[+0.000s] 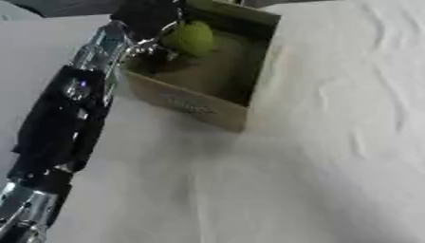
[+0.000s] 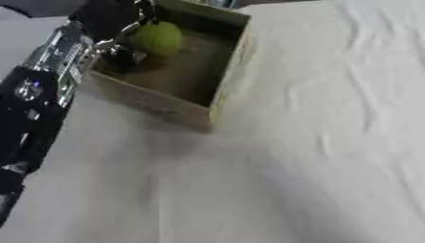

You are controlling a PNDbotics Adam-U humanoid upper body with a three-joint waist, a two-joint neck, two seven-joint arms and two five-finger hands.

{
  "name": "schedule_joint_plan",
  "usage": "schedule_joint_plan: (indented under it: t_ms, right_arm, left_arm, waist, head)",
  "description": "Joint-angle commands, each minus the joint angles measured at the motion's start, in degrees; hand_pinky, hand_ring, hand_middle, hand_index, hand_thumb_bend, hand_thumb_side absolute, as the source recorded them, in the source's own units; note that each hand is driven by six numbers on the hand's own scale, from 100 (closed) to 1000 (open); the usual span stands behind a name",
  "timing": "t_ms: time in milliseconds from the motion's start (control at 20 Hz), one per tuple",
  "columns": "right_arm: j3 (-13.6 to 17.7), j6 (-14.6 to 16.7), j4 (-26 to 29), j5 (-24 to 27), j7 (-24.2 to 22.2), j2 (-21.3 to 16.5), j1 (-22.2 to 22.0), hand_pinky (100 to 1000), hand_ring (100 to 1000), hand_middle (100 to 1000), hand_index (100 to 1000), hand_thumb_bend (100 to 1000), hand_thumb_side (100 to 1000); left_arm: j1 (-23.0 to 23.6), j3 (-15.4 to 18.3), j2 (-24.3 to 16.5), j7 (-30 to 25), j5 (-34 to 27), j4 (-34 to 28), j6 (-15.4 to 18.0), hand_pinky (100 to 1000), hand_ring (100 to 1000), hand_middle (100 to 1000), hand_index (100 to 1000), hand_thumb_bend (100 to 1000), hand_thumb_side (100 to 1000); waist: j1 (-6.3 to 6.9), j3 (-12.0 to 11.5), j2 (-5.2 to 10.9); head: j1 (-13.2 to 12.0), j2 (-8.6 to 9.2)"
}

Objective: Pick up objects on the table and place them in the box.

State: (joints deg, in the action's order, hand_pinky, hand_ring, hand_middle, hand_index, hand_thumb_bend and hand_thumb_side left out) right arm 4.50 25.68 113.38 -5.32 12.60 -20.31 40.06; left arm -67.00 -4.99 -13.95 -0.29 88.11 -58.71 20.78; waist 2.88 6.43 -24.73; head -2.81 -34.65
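A yellow-green round ball (image 1: pixel 191 39) hangs over the inside of an open cardboard box (image 1: pixel 195 105) at the upper left of the table. My left hand (image 1: pixel 149 21) reaches in from the left over the box's near-left wall, its fingers curled round the ball. My left arm runs black and silver down the left side of both views. The box's brown floor shows below the ball. My right hand shows in neither view.
A wrinkled white cloth (image 1: pixel 332 156) covers the table, spreading to the right of the box and in front of it. A dark strip lies past the table's far edge at the top left.
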Motion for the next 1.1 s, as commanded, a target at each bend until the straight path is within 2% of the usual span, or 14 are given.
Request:
schedule_joint_plan:
  t_ms: [50, 250, 400, 600, 700, 800, 850, 900, 950, 1000, 1100]
  right_arm:
    - [-0.1, -0.1, 1.2, 0.6, -0.2, -0.4, 1.0, 856, 788, 593, 758, 100, 411]
    - [-0.1, 0.0, 1.2, 0.9, -0.3, -0.3, 1.1, 854, 786, 590, 757, 100, 411]
    - [0.0, 0.0, 1.2, 1.0, -0.1, -0.3, 1.1, 853, 785, 587, 756, 100, 417]
    - [0.0, -0.1, 1.2, 1.1, 0.1, -0.4, 1.1, 852, 784, 586, 755, 100, 417]
    - [0.0, -0.1, 1.2, 1.2, 0.3, -0.4, 1.1, 852, 784, 586, 755, 100, 417]
    - [0.0, 0.0, 1.2, 1.2, 0.4, -0.4, 1.1, 851, 783, 586, 755, 100, 414]
    - [0.1, 0.0, 1.2, 1.2, 0.4, -0.4, 1.1, 851, 783, 586, 755, 100, 414]
    - [0.1, 0.0, 1.2, 1.1, 0.4, -0.4, 1.1, 851, 783, 586, 755, 100, 413]
    - [0.1, 0.0, 1.2, 1.1, 0.5, -0.5, 1.1, 851, 783, 586, 755, 100, 413]
    - [0.1, 0.0, 1.2, 1.1, 0.6, -0.5, 1.1, 851, 783, 586, 755, 100, 412]
    - [0.2, 0.0, 1.2, 1.1, 0.7, -0.5, 1.1, 851, 783, 586, 755, 100, 412]
  left_arm:
    - [-1.7, 0.4, -0.5, 2.4, 2.0, -0.9, -0.4, 541, 475, 398, 568, 413, 100]
    - [-1.3, -0.6, -0.2, 4.6, 4.5, -0.1, 1.1, 581, 508, 435, 613, 468, 100]
    - [-1.3, -0.6, -0.1, 6.0, 5.1, 0.2, 1.7, 582, 514, 443, 622, 477, 100]
    - [-1.2, -1.0, -0.1, 7.2, 5.8, 0.4, 2.8, 709, 668, 601, 767, 513, 100]
    - [-1.1, -1.0, 0.0, 7.8, 5.7, 0.4, 3.7, 710, 676, 619, 784, 490, 100]
    - [-1.0, -1.0, 0.3, 8.3, 4.6, 0.4, 4.8, 731, 727, 705, 838, 387, 100]
    - [-0.9, -0.9, 0.4, 8.4, 3.6, 0.4, 5.3, 735, 733, 712, 843, 378, 100]
    - [-0.9, -0.9, 0.5, 8.4, 2.4, 0.5, 5.7, 750, 769, 752, 870, 311, 100]
    - [-0.8, -0.9, 0.5, 8.3, 1.1, 0.4, 6.0, 752, 775, 759, 875, 284, 100]
    - [-0.7, -0.9, 0.5, 8.1, -0.2, 0.3, 6.3, 764, 794, 782, 887, 240, 184]
    - [-0.6, -1.0, 0.4, 7.3, -2.4, 0.1, 6.8, 773, 815, 804, 896, 229, 306]
  waist:
    - [-0.18, 0.2, 1.31]
    - [-0.06, 0.3, 1.3]
    - [0.01, 0.4, 1.31]
    - [0.09, 0.3, 1.33]
    - [0.08, 0.3, 1.35]
    - [0.06, 0.3, 1.34]
    - [0.06, 0.3, 1.33]
    - [0.07, 0.3, 1.34]
    - [0.09, 0.2, 1.35]
    - [0.12, 0.2, 1.36]
    - [0.17, 0.2, 1.4]
  head:
    - [-0.3, 0.69]
    - [-0.2, 0.71]
    - [0.0, 0.69]
    - [0.1, 0.66]
    - [0.2, 0.57]
    - [0.1, 0.45]
    - [0.1, 0.38]
    - [0.1, 0.31]
    - [0.1, 0.26]
    - [0.1, 0.23]
    - [0.2, 0.19]
